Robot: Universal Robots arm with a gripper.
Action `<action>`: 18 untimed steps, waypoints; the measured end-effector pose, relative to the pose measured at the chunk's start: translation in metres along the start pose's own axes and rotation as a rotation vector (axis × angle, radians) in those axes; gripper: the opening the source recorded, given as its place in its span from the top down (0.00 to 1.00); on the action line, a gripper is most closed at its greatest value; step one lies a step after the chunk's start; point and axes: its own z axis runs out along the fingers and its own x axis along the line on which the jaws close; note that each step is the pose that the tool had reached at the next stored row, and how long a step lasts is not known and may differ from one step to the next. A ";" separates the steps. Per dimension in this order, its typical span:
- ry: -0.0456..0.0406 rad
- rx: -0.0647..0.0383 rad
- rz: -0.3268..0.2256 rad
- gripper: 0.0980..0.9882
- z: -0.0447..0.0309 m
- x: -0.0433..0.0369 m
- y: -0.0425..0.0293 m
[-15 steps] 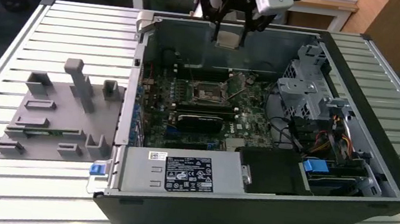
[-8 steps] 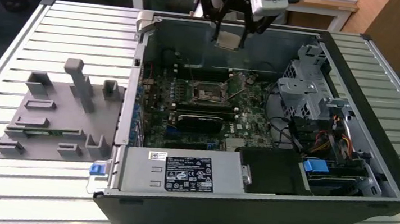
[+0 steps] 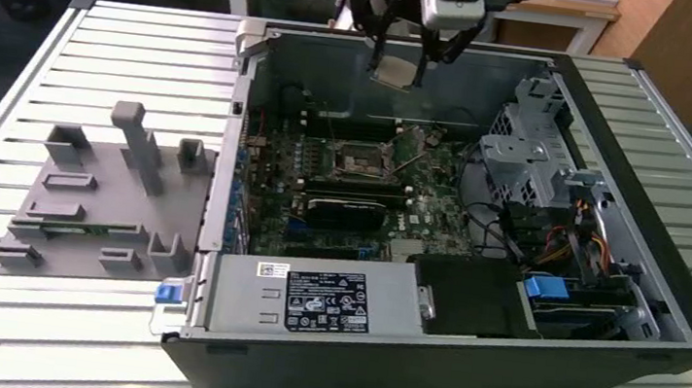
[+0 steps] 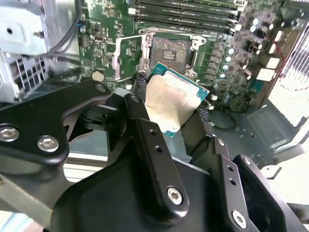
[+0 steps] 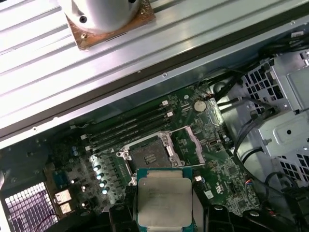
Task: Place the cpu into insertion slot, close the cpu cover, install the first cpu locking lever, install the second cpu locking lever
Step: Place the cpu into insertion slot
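cpu (image 5: 164, 200) over open case (image 3: 431, 370), slatted metal table (image 3: 141, 43)

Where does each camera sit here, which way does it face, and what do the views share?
Exterior view: off the arm, high, looking down into the open computer case; the gripper hangs over its far side holding the cpu.
Second wrist view: on the arm, looking along the black fingers and cpu toward the insertion slot.
First wrist view: on the arm, looking down past the cpu onto the motherboard; dark gripper parts flank the chip.
Shared: both wrist views show the held cpu and the empty slot, with the cpu cover open.
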 end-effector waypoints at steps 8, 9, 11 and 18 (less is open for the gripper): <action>-0.0110 -0.002 0.133 0.51 0.0019 0.0000 -0.0002; -0.0123 -0.002 0.148 0.51 0.0021 -0.0001 -0.0002; -0.0147 -0.003 0.177 0.51 0.0024 -0.0001 -0.0002; -0.0228 -0.004 0.273 0.51 0.0034 -0.0001 -0.0003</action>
